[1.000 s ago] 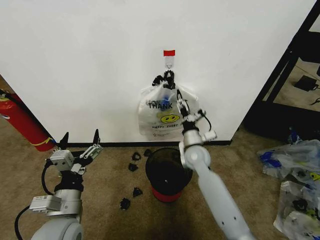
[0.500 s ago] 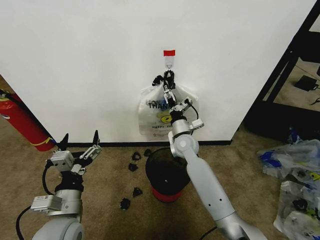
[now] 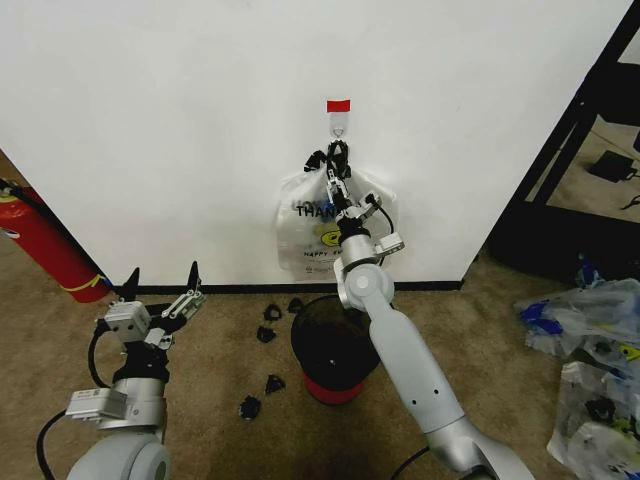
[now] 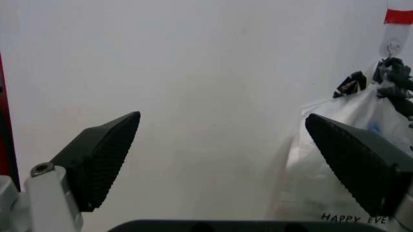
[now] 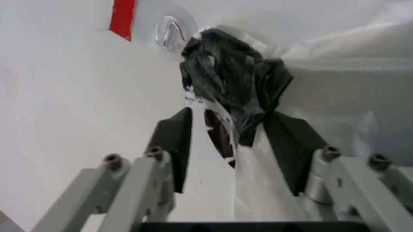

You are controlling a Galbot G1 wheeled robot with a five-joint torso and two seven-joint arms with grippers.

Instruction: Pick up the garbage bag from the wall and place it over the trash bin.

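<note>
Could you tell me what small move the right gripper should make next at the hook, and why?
Probably close the right gripper now: its partly closed fingers stand on either side of the black taped handles of the garbage bag, just below the hook. The left gripper waits open, at roughly the same height.

The hanging bag (image 3: 310, 235) reads "THANK" and "HAPPY EVE".
</note>
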